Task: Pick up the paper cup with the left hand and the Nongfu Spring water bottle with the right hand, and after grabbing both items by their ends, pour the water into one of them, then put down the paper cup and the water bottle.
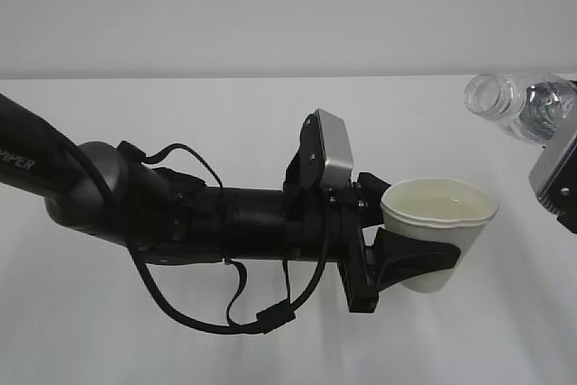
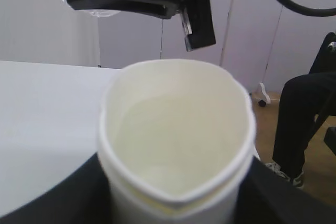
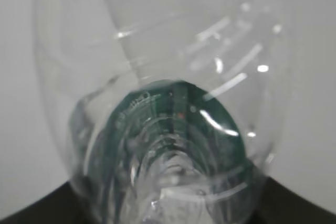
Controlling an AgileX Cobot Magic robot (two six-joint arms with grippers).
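On the left of the exterior view, the left hand point(image 1: 410, 263) reaches in level from the left edge over the white table point(image 1: 180, 349), its black arm trailing a looped black cable point(image 1: 207, 313) and carrying a silver-grey module point(image 1: 332, 151) on top. Its jaws are clamped around the lower body of the paper cup point(image 1: 439, 227), 1 black finger point(image 1: 415, 259) wrapping the cup's front wall. The cup stands upright above the table, and its rolled rim is squeezed out of round into a pointed, teardrop-like outline, clearest in the left wrist view point(image 2: 176, 145). Inside it lies the water point(image 1: 437, 200), a pale, clear pool that sits below the rim point(image 2: 168, 140).

Farther right, at the top right corner of the exterior view, the Nongfu Spring water bottle point(image 1: 523, 105) hangs tilted with its capless mouth pointing left and slightly up, above and to the right of the cup and apart from it. The right hand point(image 1: 559, 178) is largely cut off by the frame edge; the right wrist view shows the clear ribbed bottle point(image 3: 163, 129) filling the picture, with dark jaw surfaces at both lower corners closed against its sides and the green label showing through the plastic.
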